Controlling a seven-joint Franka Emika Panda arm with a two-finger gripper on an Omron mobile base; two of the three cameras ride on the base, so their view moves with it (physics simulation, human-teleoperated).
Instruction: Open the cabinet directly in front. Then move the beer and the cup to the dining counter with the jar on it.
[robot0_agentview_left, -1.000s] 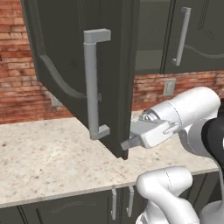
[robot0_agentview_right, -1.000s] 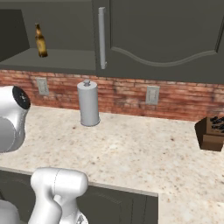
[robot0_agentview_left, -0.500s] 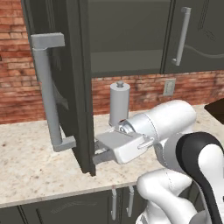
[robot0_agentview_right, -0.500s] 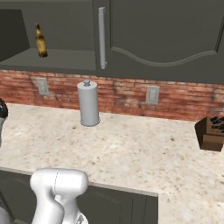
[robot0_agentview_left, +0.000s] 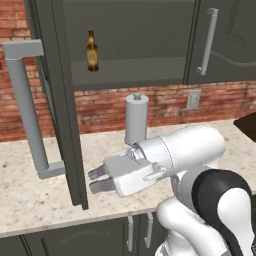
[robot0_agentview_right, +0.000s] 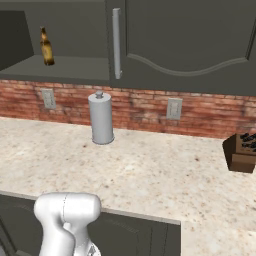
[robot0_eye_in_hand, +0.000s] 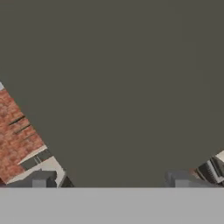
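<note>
Brick-backed surface (robot0_agentview_left: 30, 200) below; the cabinet (robot0_agentview_left: 60, 100) door stands open, my gripper (robot0_agentview_left: 97, 180) spread empty beside its edge. Beer (robot0_agentview_left: 92, 50) waits at eleven o'clock on the shelf; moving it and the cup remains.

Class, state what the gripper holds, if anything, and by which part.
Nothing is held: the gripper is open beside the cabinet door, empty.

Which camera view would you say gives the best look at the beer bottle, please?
The left base view: the beer bottle stands upright on the shelf of the opened cabinet, seen almost head-on with its yellowish label facing the camera. The right base view shows it smaller and more sidelong near the frame's left edge. In the hand view, the door's dark face blocks it.
</note>
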